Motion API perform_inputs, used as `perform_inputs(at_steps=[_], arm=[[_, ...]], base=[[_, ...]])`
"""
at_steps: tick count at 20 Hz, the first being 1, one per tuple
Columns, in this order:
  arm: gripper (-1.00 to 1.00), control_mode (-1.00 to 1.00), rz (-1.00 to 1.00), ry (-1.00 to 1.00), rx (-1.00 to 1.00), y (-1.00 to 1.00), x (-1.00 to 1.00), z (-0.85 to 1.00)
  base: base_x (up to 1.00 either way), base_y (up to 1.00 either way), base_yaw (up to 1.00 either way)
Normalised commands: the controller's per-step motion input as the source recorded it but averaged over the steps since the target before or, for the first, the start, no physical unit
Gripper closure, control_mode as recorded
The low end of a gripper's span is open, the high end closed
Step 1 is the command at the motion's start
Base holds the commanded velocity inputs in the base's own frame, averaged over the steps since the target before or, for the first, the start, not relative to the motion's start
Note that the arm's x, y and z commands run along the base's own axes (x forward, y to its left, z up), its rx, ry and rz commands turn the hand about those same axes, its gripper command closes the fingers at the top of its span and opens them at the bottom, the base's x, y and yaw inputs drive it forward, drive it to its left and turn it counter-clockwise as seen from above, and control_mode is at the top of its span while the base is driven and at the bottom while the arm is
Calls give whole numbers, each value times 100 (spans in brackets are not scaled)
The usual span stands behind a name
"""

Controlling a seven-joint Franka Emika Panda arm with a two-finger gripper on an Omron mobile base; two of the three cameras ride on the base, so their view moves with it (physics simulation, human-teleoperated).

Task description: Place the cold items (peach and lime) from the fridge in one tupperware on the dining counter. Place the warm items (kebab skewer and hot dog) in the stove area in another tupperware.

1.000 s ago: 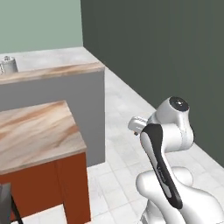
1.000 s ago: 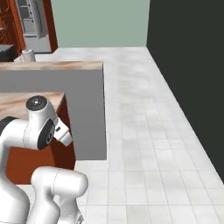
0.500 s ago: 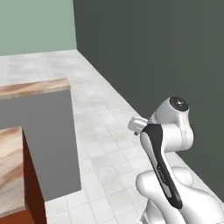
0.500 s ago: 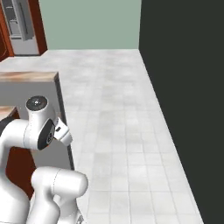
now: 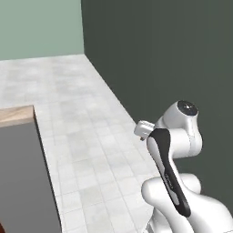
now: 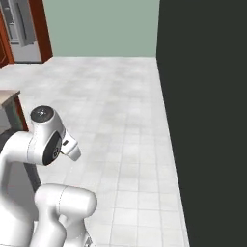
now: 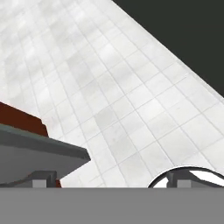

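Both tool (image 7: 112, 180) fingertips spread wide, fridge (image 6: 20, 29) far across floor.

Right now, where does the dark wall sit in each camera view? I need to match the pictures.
Left base view: the dark wall takes the upper right, running back to the pale green wall.
Right base view: it covers the whole right side.
Hand view: it is the top right corner.
Shared landmark: the tiled floor meets its foot in all three.
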Motion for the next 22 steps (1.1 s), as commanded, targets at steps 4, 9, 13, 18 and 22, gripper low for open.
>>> perform_inputs(at_steps=[4, 9, 13, 18, 22], arm=[[-100, 100, 0, 0, 0, 0, 0, 0], [-100, 100, 0, 0, 0, 0, 0, 0], [-100, 100, 0, 0, 0, 0, 0, 0], [-100, 100, 0, 0, 0, 0, 0, 0], [-100, 100, 0, 0, 0, 0, 0, 0]], base=[[100, -37, 23], [100, -18, 22], [100, -17, 25], [99, -31, 49], [84, -32, 59]])
